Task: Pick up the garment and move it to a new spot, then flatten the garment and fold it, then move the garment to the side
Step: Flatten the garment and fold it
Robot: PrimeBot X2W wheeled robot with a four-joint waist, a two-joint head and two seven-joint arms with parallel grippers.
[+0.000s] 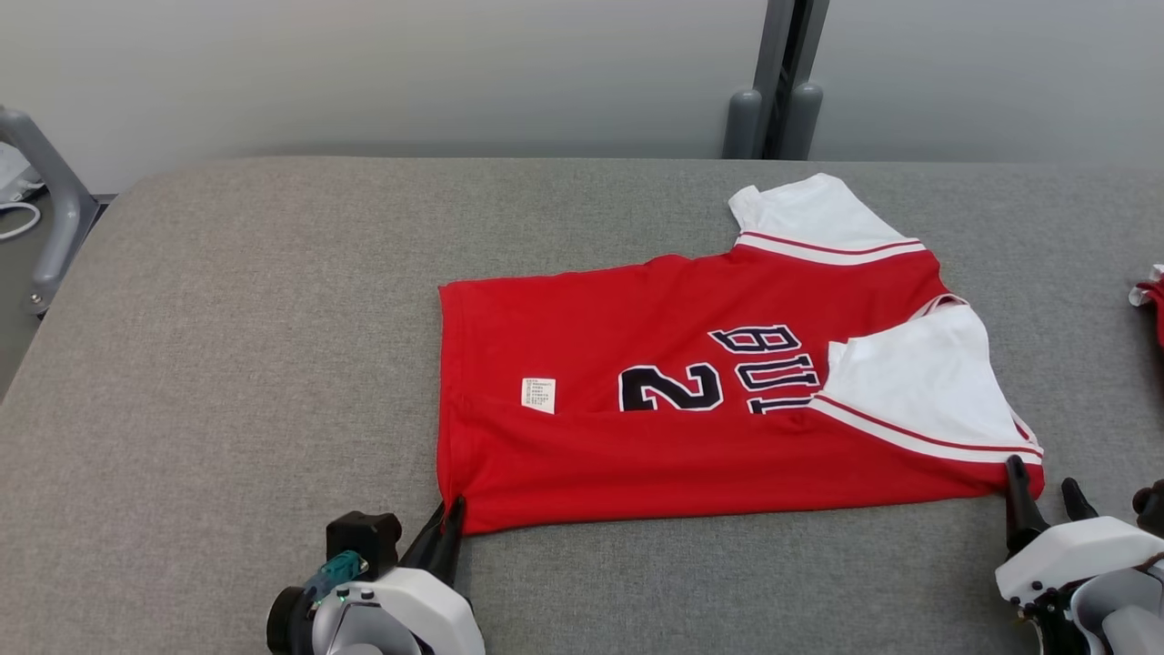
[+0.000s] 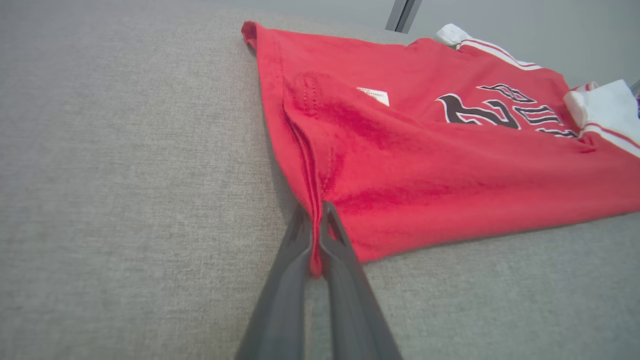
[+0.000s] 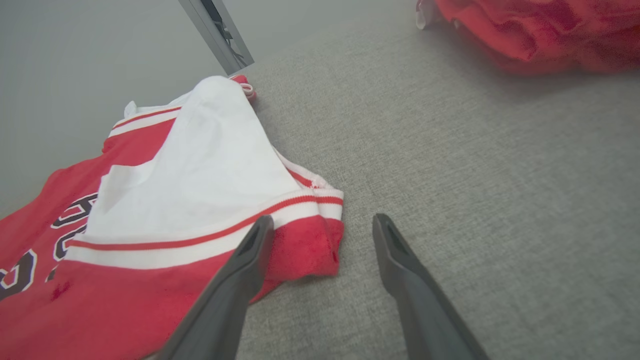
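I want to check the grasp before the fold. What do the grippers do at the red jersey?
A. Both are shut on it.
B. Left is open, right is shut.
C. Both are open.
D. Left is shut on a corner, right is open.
D: the left gripper pinches the jersey at its hem corner; the right gripper stands open.

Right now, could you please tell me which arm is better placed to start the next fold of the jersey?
Left. The left end effector is shut on the near hem corner of the jersey, so it could lift at once. The right end effector is open at the sleeve-side corner, gripping nothing yet.
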